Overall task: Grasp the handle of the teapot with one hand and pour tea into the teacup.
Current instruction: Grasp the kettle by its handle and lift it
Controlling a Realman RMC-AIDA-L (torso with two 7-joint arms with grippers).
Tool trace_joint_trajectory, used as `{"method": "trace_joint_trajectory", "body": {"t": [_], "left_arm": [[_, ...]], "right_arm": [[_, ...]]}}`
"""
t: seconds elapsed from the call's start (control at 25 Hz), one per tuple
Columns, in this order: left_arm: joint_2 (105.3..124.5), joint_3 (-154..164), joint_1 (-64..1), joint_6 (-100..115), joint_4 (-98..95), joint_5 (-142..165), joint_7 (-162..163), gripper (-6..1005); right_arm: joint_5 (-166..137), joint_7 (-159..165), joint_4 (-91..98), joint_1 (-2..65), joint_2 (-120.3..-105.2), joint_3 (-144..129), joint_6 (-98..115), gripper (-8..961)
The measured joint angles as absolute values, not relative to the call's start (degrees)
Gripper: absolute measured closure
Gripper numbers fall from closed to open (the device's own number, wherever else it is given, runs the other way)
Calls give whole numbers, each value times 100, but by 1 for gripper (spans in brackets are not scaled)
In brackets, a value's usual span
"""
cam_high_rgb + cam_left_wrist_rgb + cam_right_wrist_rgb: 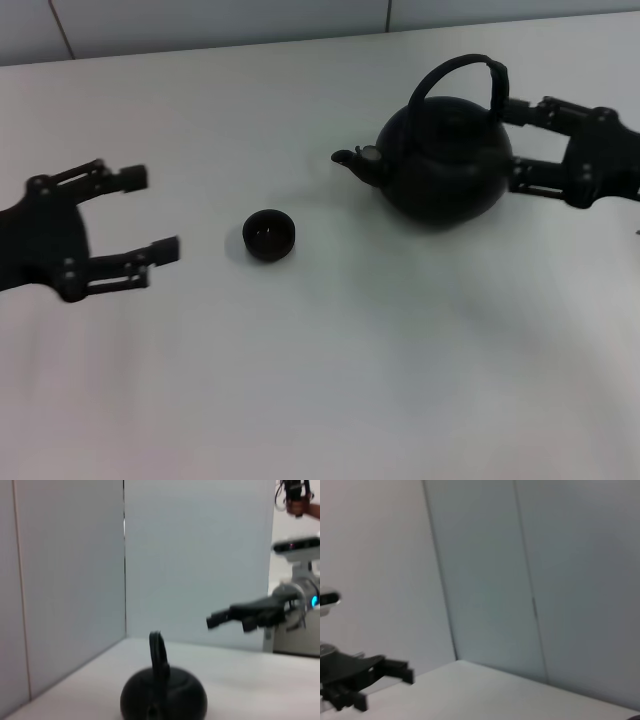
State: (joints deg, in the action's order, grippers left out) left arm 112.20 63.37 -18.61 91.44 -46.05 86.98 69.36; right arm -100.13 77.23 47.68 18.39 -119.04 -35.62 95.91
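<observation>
The teapot is a round matte black pot standing on the white table at the right, its spout pointing left toward the teacup. Its arched black handle stands upright over the lid. The teacup, a tiny black bowl, sits left of the spout. My right gripper is open at the teapot's right side, its fingers in the air clear of the body, above the handle's top. My left gripper is open and empty, left of the teacup. The left wrist view shows the teapot, its handle and the right gripper beyond.
The white table stretches wide in front of the cup and pot. Pale wall panels run along its far edge. The right wrist view shows the left gripper far off above the table.
</observation>
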Motion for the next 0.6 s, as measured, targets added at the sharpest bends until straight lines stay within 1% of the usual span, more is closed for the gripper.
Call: {"method": "trace_joint_trajectory", "body": {"t": [0.04, 0.08, 0.12, 0.2, 0.36, 0.6], "left_arm": [[11075, 6292, -1877, 9173, -4633, 8961, 7114, 139], [11075, 6292, -1877, 9173, -4633, 8961, 7114, 139], [11006, 6139, -1906, 9190, -4752, 9357, 7335, 139], [10991, 6068, -1922, 9211, -4796, 9496, 7400, 139], [11007, 5814, -2008, 9366, -4932, 10031, 7490, 139], [11114, 5820, -2119, 9438, -4989, 10458, 7499, 139]], "right_arm": [[-9995, 7720, 4714, 1805, -11904, -3437, 9589, 153], [-9995, 7720, 4714, 1805, -11904, -3437, 9589, 153], [-9977, 7719, 4686, 1730, -11905, -3320, 9589, 153], [-9969, 7719, 4678, 1696, -11909, -3263, 9589, 153], [-9961, 7711, 4630, 1515, -11914, -2943, 9548, 153], [-9961, 7509, 4480, 1315, -11911, -2403, 9295, 153]]}}
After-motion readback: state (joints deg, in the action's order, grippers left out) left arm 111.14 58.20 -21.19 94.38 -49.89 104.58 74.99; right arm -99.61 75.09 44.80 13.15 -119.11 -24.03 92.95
